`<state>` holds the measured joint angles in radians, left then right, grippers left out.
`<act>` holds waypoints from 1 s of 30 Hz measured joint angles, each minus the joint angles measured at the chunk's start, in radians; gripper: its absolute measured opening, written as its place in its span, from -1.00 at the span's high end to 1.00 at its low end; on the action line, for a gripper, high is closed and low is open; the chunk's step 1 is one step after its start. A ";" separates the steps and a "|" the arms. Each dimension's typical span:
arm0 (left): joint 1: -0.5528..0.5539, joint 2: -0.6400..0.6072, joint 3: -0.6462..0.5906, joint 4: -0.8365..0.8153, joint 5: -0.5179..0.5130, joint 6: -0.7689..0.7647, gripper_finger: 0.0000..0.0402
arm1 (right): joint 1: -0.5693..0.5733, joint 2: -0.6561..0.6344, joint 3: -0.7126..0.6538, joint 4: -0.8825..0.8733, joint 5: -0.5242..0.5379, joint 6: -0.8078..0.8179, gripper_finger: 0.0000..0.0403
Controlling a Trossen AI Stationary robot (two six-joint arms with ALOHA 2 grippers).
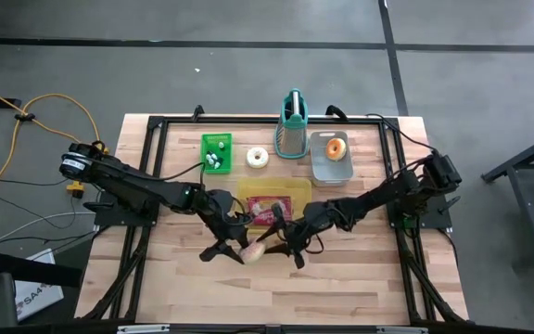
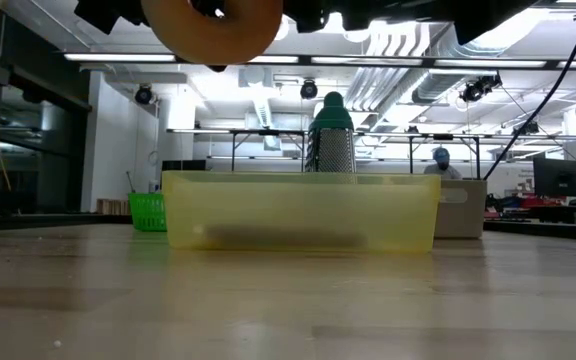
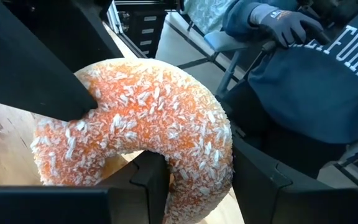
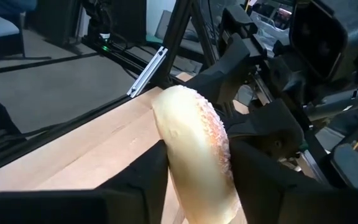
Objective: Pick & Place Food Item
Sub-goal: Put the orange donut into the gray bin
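A: Nearest us, the donut [image 1: 253,250] hangs above the table's [image 1: 360,288] front, pinched by the left gripper [image 1: 239,249], whose fingers [image 3: 151,180] bite the ring partway closed. The right gripper [image 1: 281,243] brackets the same donut, one finger [image 4: 143,183] on each side.

B: Is the right one gripping?

A: We can't tell (its jaws look close to the crust, not clearly pressing). For a clean handover, we'd want the right pads seated before the left lets go.

B: And then?

A: Beyond sits the yellow bin [image 2: 298,210], then the grater [image 1: 291,125] and grey tray [image 1: 330,169]. We'd lift clear of the bin's wall.
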<state>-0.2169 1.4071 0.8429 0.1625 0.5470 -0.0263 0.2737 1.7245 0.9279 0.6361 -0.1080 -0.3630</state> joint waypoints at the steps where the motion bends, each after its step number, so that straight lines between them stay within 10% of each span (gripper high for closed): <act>1: 0.000 0.000 0.000 0.000 0.000 0.005 0.29 | -0.001 0.000 0.000 0.000 -0.005 0.000 0.28; 30: 0.000 0.000 -0.001 0.006 0.001 0.003 -0.20 | -0.001 0.000 -0.002 -0.009 -0.025 0.001 0.46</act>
<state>-0.2165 1.4071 0.8421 0.1684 0.5475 -0.0231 0.2726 1.7245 0.9264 0.6273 -0.1333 -0.3620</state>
